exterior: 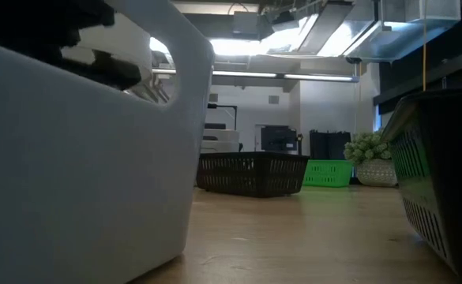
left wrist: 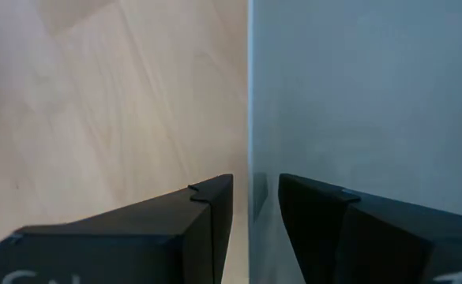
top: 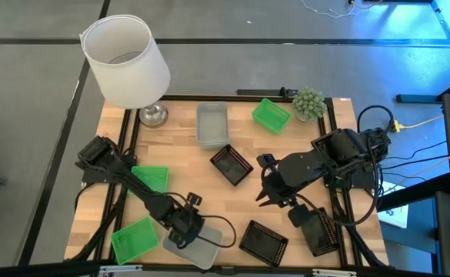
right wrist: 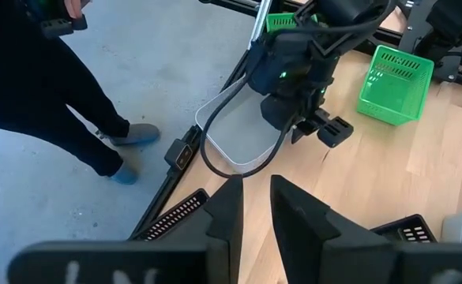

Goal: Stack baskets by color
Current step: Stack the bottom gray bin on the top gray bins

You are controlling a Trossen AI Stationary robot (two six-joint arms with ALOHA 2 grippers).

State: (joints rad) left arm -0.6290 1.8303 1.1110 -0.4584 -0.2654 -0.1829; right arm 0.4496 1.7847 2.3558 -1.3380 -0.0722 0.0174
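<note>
1. Translucent grey-white plastic forms the basket at the front edge (top: 198, 245) of the wooden tabletop (top: 209, 158); the left claw (top: 188, 228) straddles its thin wall, one finger (left wrist: 207, 213) outside over the wood and the other inside, not yet pinching that wall.
2. Another grey-white basket (top: 211, 123) lies near the back by the lampshade (top: 125, 61).
3. Bright green baskets: one at the left edge (top: 151, 178), one at the front-left corner (top: 134, 240), one at the back (top: 271, 115) beside a small ball-shaped plant (top: 308, 103).
4. Black mesh-walled baskets: one mid-table (top: 231, 165), one at the front (top: 263, 242), one front right (top: 317, 229), partly under the right arm.
5. The right claw (top: 269, 201) hangs over bare wood between the black baskets, fingers slightly parted with nothing between them.
6. The low view alone shows the grey-white wall (exterior: 80, 158) looming close, with the mesh weave of a black basket (exterior: 250, 173) behind.
7. The right wrist view alone shows a person's dark trouser legs and shoes (right wrist: 132, 142) on the grey floor beside the table.
8. No writing can be read.
</note>
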